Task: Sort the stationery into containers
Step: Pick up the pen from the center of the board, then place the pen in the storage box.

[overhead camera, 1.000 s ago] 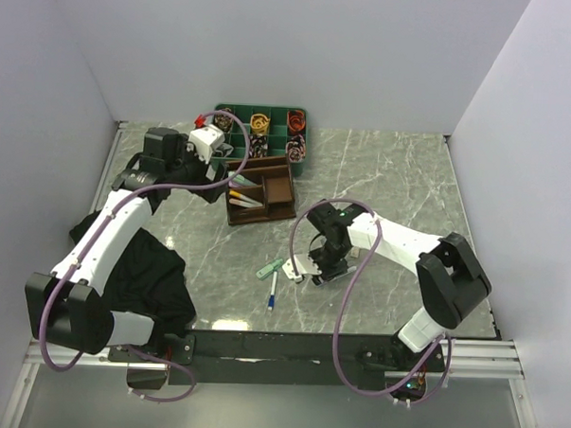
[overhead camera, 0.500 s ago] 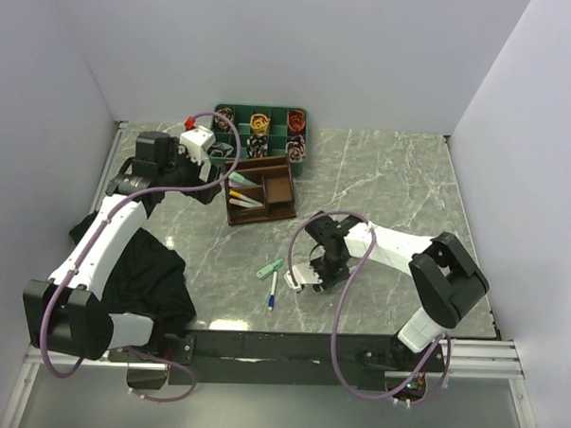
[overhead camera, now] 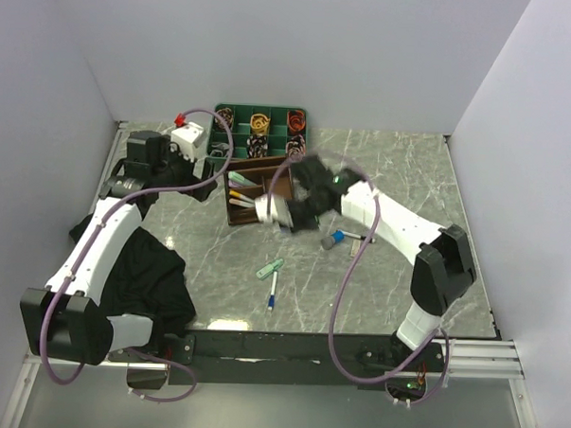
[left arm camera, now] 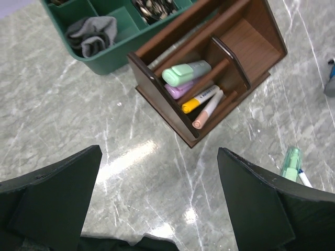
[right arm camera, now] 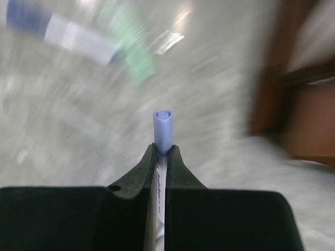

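Seen from above, the dark brown desk organiser [overhead camera: 254,167] stands on the grey marble table [overhead camera: 391,181], just in front of a green divided tray [overhead camera: 241,108]. The left gripper [overhead camera: 187,136] hangs beside the tray's left end, and a black cloth [overhead camera: 141,274] lies under that arm. The right gripper [overhead camera: 269,211] is a motion-blurred shape at the organiser's near edge. Nearer the arm bases, a mint-green marker [overhead camera: 270,268] and a blue pen [overhead camera: 272,295] lie just beside each other on the table. A short grey-blue cylinder [overhead camera: 334,241] lies to their right, close under the right forearm. In the left wrist view, the left gripper [left arm camera: 158,151] has its fingers [left arm camera: 57,198] spread wide with nothing between them. Ahead, the organiser [left arm camera: 251,49] holds a mint-green highlighter [left arm camera: 186,72], a lilac bar [left arm camera: 180,90], a yellow marker [left arm camera: 201,99] and a pink pen [left arm camera: 208,109], all in its long compartments. The mint-green marker [left arm camera: 290,163] lies on the table at the right. In the right wrist view, the right gripper [right arm camera: 161,151] is clamped on a white pen with a pale blue cap [right arm camera: 163,125], the cap poking out past the fingertips. The background is smeared. The brown mass at the right is the organiser [right arm camera: 293,94], and the green streak is probably the marker.
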